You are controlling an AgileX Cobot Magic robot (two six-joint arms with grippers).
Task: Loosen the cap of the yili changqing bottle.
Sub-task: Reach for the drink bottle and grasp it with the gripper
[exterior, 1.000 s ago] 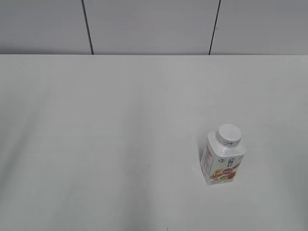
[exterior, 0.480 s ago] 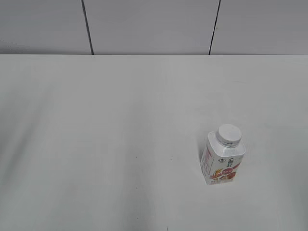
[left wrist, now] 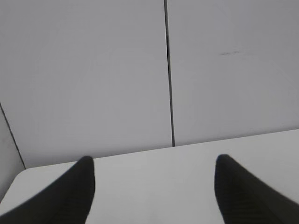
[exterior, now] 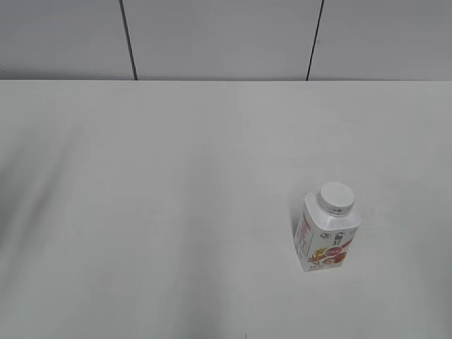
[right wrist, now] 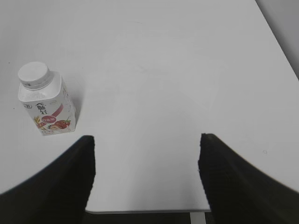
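Observation:
The yili changqing bottle (exterior: 325,236) stands upright on the white table, right of the middle in the exterior view, its white cap (exterior: 335,197) on its neck. It also shows in the right wrist view (right wrist: 46,106), with its cap (right wrist: 33,74), at the upper left, well away from my right gripper (right wrist: 147,140), which is open and empty near the table's edge. My left gripper (left wrist: 153,163) is open and empty above the table, facing the back wall; the bottle is out of its view. Neither gripper shows in the exterior view.
The white table (exterior: 176,212) ends at a grey panelled wall (exterior: 219,39) at the back. The right wrist view shows the table's edge (right wrist: 149,211) below the jaws and its other edge at the upper right (right wrist: 280,42).
The bottle has not moved. A faint shadow at the table's left side has shifted slightly.

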